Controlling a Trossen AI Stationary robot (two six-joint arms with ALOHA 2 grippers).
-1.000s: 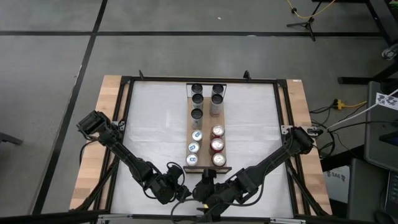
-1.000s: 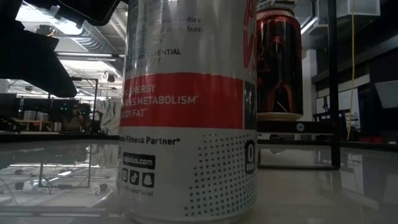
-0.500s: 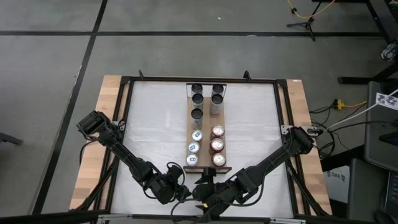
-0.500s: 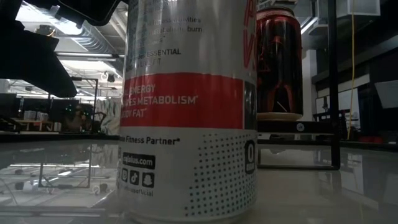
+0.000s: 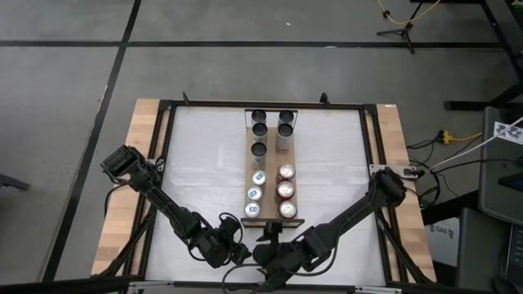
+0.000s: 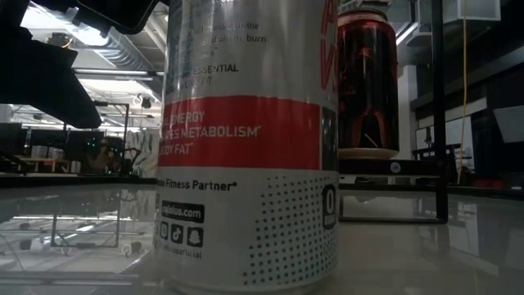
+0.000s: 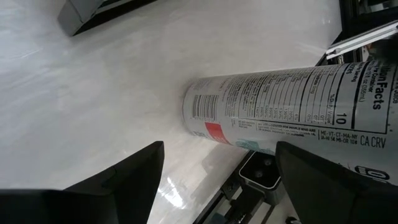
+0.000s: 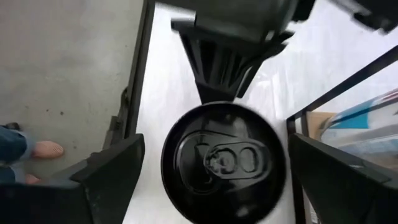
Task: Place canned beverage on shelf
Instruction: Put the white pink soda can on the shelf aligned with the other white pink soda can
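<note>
Two pincers meet at the worktop's [image 5: 204,163] near edge: left pincer [image 7: 214,180] and right pincer [image 8: 214,186] both spread wide around an upright can [image 8: 224,158], just short of the shelf [image 5: 272,167].

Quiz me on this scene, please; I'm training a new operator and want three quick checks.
1. True or false: three red-topped cans stand on the shelf.
2. The white can on the table is: A) upright, B) on its side, C) on the shelf.
3. Which pincer, open, hovers over that can's top?
Key: 1 true; 2 A; 3 the right pincer; the left pincer is beside the can, open.
</note>
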